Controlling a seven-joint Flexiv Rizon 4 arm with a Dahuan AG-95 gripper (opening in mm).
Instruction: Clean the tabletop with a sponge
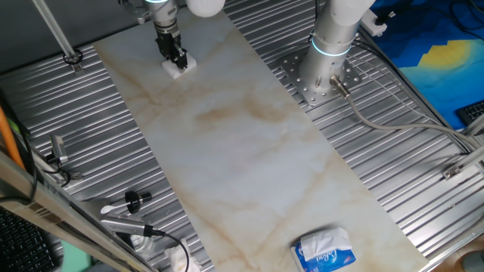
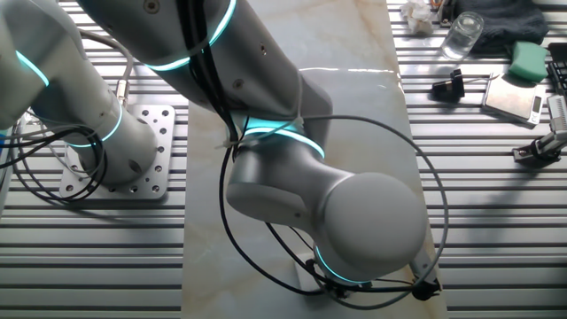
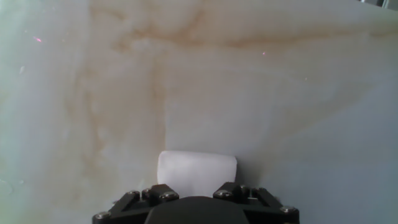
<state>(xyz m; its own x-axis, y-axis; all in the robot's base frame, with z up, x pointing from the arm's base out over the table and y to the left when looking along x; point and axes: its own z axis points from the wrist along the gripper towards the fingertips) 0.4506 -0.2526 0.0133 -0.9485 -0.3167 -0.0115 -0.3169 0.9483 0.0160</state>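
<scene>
Claw [image 1: 176, 60] closed on sponge [image 1: 179, 66], sponge pressed flat on bench [image 1: 249, 159] at far end from tissue pack [image 1: 324, 251]. Bench's long axis runs from sponge toward pack; tan smudges [image 1: 227, 113] lie that way, so wipe likely heads toward pack.

In one fixed view the tabletop [image 1: 249, 151] runs from 11 o'clock to 5 o'clock across the ribbed surface [image 1: 408, 181]; the sponge [image 1: 179, 66] lies on it near the 11 o'clock end, under the fingers [image 1: 175, 54]. The tissue pack [image 1: 325, 250] sits at the 5 o'clock end; the arm's base [image 1: 321, 72] stands at 1 o'clock, beside the tabletop.
</scene>
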